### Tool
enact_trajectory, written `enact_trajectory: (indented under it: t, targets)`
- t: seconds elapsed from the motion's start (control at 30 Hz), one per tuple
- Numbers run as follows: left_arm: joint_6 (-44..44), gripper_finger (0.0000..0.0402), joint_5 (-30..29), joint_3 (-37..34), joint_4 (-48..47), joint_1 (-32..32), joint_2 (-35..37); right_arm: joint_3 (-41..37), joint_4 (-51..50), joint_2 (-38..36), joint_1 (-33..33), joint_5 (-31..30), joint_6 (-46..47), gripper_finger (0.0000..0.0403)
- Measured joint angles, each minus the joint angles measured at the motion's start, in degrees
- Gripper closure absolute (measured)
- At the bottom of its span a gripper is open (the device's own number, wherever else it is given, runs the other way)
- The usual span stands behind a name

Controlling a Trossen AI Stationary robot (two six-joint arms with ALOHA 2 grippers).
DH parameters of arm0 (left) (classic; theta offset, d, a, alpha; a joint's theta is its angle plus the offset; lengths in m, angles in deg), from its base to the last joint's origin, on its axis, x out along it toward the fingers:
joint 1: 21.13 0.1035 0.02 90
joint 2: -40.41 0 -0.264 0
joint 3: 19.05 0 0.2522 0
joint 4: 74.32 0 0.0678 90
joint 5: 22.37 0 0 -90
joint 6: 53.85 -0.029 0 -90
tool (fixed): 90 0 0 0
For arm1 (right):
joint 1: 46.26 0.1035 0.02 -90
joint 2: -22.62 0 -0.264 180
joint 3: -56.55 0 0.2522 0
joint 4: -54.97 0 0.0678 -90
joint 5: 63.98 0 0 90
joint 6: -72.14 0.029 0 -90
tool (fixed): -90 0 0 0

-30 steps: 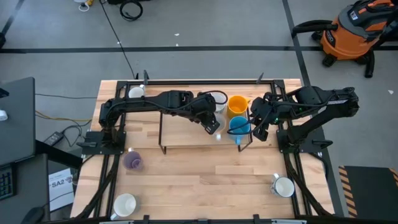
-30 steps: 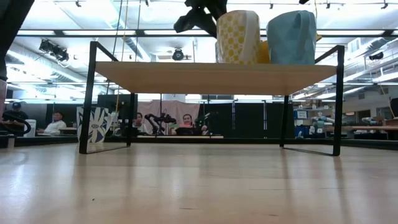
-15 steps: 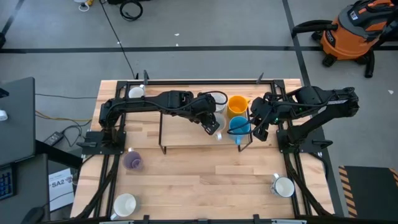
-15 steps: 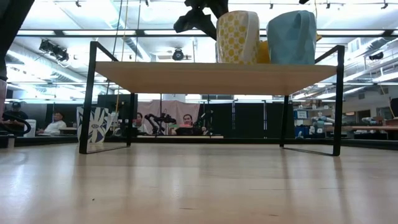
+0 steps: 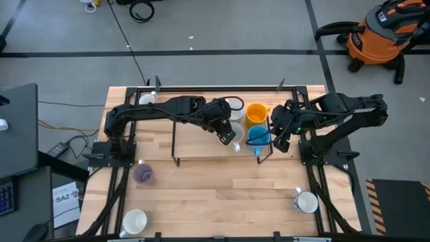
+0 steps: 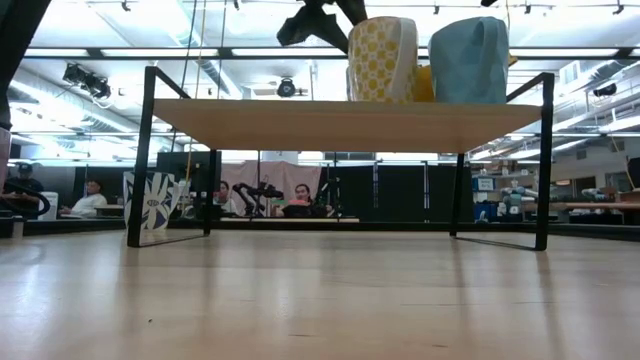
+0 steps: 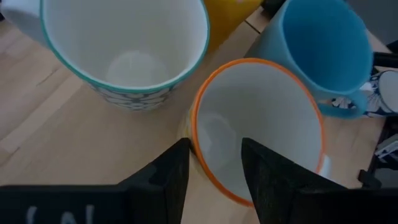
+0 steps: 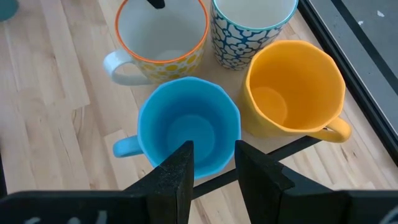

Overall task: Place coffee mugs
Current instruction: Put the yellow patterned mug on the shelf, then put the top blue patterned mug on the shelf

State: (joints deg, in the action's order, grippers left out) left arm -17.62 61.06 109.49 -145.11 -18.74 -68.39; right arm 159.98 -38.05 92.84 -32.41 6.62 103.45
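From above, the left gripper (image 5: 232, 136) and right gripper (image 5: 274, 138) hovered over four mugs clustered on the raised shelf (image 5: 201, 144); paper beside the table read "SA2" (image 5: 62, 197). The left wrist view showed fingers (image 7: 163, 180) spread astride the orange-rimmed mug's (image 7: 258, 124) wall. The right wrist view showed fingers (image 8: 175, 168) straddling the blue mug's (image 8: 186, 127) rim, slightly parted.
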Motion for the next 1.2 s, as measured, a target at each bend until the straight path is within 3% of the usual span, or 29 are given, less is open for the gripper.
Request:
enact_trajectory:
  t: [0.43,0.83,1.03,1.2]
  targets:
    - [-7.43,0.0248,2.03,0.00,-3.50,1.59,8.14,0.02,0.00,0.02,0.00,0.02,0.00,0.0281]
    - [-23.70,0.0248,1.47,0.01,-22.37,8.42,19.70,0.02,0.12,0.02,0.00,0.00,0.02,0.0281]
    - [-24.76,0.0248,-6.60,-0.02,-33.06,10.36,22.27,0.02,0.17,0.02,0.02,0.00,0.02,0.0281]
    - [-29.35,0.0248,-7.31,-0.09,-32.87,12.17,22.97,0.02,0.32,0.01,0.00,0.00,0.02,0.0281]
